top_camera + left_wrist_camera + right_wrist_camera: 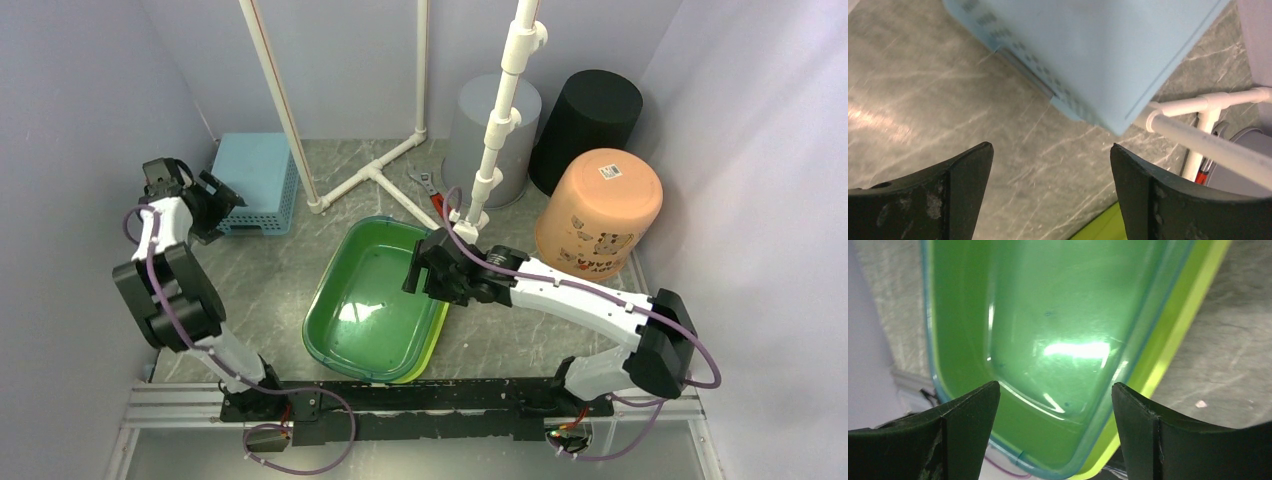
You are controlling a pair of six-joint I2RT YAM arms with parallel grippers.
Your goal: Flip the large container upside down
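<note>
Soft, even light is falling from above, casting only faint shadows around the green tub (375, 300) on the grey table (270, 270). In the right wrist view a white glare patch is shining on the tub's floor, and in the left wrist view a pale sheen is spreading over the table. Both close views are showing the dark gripper fingers (960, 195) slightly blurred.

Surface (270, 290): grey stone-pattern top, walled on three sides. Items resting on it:
- Lime tray (436, 345), centre front, with the green basin (375, 300) nested in it, opening upward.
- Blue perforated basket (255, 180), left rear, bottom up.
- White pipe frame (365, 178), feet at centre rear.
- Wrench (425, 183), beside the frame's foot.
- Grey bin (465, 140), black bin (590, 125) and peach bucket (598, 210), right rear, all inverted and close together.
</note>
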